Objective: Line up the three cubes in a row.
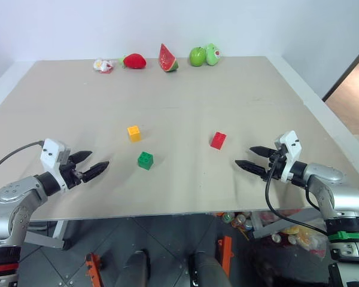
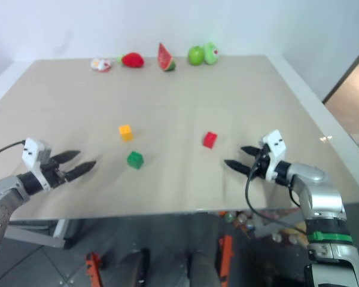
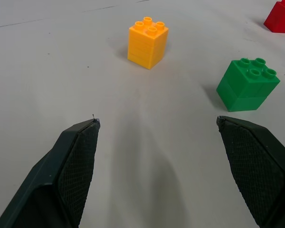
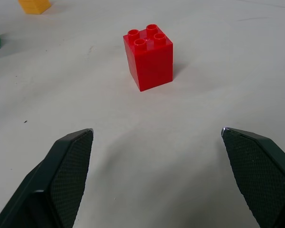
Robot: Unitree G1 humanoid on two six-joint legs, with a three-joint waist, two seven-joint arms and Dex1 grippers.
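Three studded cubes stand apart on the tan table [image 1: 179, 107]: a yellow-orange cube [image 1: 134, 133], a green cube [image 1: 145, 160] just in front of it and a red cube [image 1: 218, 140] to the right. My left gripper [image 1: 93, 162] hovers open to the left of the green cube, holding nothing. My right gripper [image 1: 247, 157] sits open to the right of the red cube, also holding nothing. In the left wrist view the yellow-orange cube [image 3: 147, 42] and green cube [image 3: 248, 84] lie beyond the fingertips. In the right wrist view the red cube [image 4: 148, 55] stands ahead of the open jaws.
Toy fruits line the table's far edge: a strawberry [image 1: 133, 60], a watermelon slice [image 1: 167, 58], a green apple [image 1: 197, 56] and an avocado half [image 1: 212, 54], plus a small white toy [image 1: 103, 65]. The table's front edge runs just below both grippers.
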